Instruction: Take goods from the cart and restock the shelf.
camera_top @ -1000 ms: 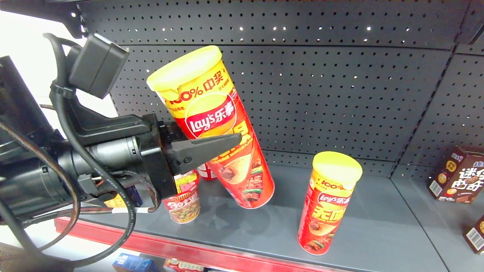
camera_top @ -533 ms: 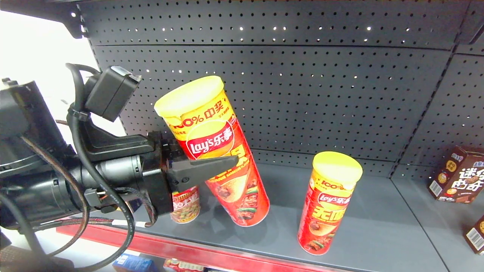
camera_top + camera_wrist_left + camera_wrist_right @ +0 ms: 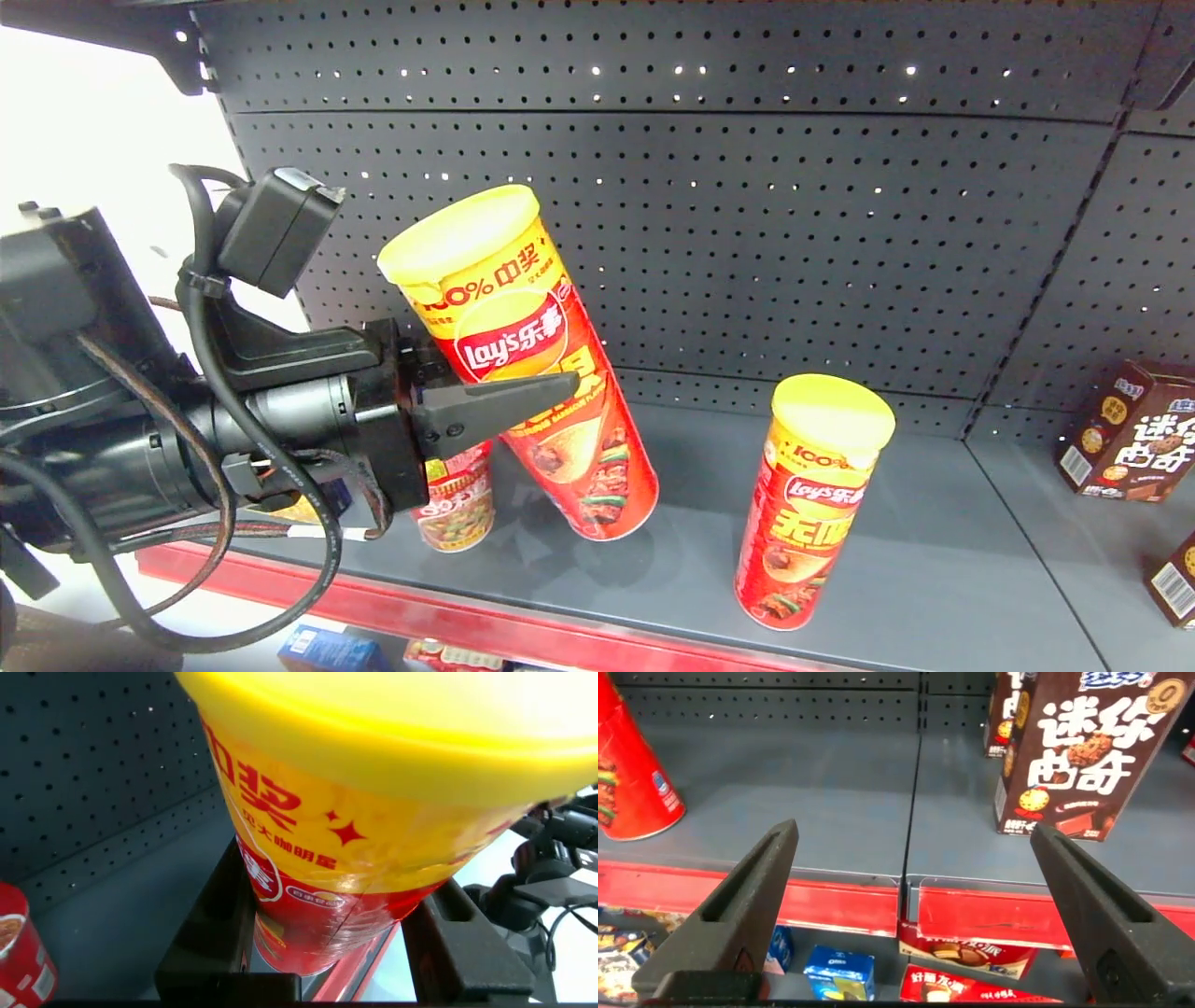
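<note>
Shelf [image 3: 934, 579], grey, with red front lip [image 3: 420, 607] and dark pegboard [image 3: 747, 233] behind

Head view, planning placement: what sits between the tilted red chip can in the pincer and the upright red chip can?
Nothing: bare grey metal shelf, head view.

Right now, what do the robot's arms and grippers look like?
The left gripper is matte black, with a long wedge-shaped finger bearing two screws. Its wrist is a black cylinder with a boxy black camera on a bracket. Thick black cables and a braided sleeve loop around it. The right gripper has two black tapering fingers.
</note>
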Available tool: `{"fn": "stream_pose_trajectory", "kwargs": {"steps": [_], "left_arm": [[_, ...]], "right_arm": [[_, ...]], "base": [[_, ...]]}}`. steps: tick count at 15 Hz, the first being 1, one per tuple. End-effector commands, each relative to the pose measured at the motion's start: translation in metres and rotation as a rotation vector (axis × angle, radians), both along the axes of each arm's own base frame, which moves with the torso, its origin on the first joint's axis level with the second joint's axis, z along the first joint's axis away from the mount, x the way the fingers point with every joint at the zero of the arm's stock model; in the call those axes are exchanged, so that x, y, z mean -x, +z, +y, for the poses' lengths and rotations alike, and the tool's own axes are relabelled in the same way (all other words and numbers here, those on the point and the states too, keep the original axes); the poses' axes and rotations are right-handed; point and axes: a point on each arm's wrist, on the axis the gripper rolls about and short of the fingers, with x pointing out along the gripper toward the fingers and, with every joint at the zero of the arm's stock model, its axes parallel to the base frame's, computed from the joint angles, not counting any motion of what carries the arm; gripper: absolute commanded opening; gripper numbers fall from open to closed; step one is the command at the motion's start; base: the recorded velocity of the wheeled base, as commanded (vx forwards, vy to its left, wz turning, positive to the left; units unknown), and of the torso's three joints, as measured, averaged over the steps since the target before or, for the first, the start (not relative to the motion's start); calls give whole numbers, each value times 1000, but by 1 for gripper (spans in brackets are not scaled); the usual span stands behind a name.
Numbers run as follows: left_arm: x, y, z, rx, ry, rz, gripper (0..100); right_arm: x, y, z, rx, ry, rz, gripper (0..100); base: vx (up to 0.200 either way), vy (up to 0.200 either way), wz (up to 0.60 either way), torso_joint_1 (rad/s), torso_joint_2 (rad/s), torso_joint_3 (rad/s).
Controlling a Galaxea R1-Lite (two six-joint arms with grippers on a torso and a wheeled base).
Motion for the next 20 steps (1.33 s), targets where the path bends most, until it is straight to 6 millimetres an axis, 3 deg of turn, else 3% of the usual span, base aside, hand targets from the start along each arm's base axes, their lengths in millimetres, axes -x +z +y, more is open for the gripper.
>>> {"fn": "stream_pose_trajectory", "kwargs": {"steps": [1,4,9,13,17,20], "left_arm": [[-3,1,3,2,14,-4,0],[-3,-2,7,-3,17,4,0],[-8,-3,6,-6,26,9,0],[-27,-9,17,-6,98,3,0],[-53,-17,8,6,108,-22,0],[-58,-17,7,9,108,-28,0]], "right_arm": [[0,0,0,4,15,2,100],[0,0,0,7,22,2,100],[0,0,0,7,16,2,100],[0,0,0,7,16,2,100],[0,0,0,7,18,2,100],[0,0,0,7,21,2,100]], "base": [[0,0,0,0,0,0],[0,0,-600,5,1,-1],[0,0,0,0,0,0],[0,0,0,0,0,0],[0,0,-150,1,2,1],[0,0,-200,-1,-1,1]]}}
